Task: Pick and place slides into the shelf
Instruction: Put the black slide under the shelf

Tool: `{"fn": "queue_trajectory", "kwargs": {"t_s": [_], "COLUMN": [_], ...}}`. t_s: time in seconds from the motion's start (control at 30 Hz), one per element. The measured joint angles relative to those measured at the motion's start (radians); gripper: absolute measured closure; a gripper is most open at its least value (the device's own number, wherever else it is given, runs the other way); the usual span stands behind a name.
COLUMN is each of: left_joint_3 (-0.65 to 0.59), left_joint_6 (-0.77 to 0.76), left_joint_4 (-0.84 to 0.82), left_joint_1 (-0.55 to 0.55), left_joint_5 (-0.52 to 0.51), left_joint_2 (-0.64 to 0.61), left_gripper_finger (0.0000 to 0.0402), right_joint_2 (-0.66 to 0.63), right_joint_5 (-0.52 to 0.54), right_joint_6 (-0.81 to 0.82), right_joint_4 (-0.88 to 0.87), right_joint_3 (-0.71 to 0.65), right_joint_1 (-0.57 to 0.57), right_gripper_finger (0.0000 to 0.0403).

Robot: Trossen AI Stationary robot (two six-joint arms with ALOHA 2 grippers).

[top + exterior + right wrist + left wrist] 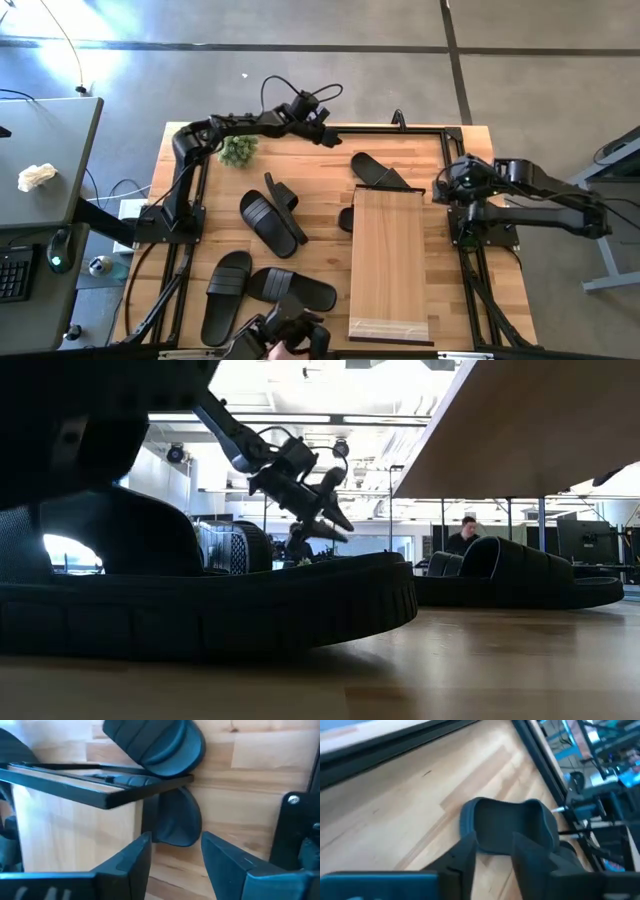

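Hovering left hand (325, 133) parted near table's (450, 290) far edge | right hand (440, 187) parted beside shelf (388, 262) end

The high view shows six black slides in all: one (378, 170) at the shelf's far end, one (347, 218) poking out from under the shelf's left edge, two at the centre of the frame, one flat (270, 222) and one tipped on its edge (284, 198), and two at lower left (227, 296) (292, 288). There is one shelf (388, 262), one small green plant (238, 150) at upper left, and two robot arms.
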Motion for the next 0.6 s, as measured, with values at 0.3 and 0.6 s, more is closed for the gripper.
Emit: {"fn": "queue_trajectory", "kwargs": {"t_s": [0.3,0.6], "left_joint_3": [0.0,0.0], "left_joint_6": [-0.109,-0.11], "left_joint_4": [0.073,0.07], "left_joint_1": [-0.007,-0.007], "left_joint_5": [0.12,0.213], "left_joint_2": [0.055,0.055], "left_gripper_finger": [0.024,0.0254], "right_joint_2": [-0.022,-0.036], "right_joint_5": [0.038,0.255], "right_joint_6": [-0.012,0.049], "right_joint_4": [0.007,0.021], "right_joint_3": [-0.05,-0.05], "right_joint_1": [-0.052,-0.191], "right_gripper_finger": [0.0237,0.0238]}}
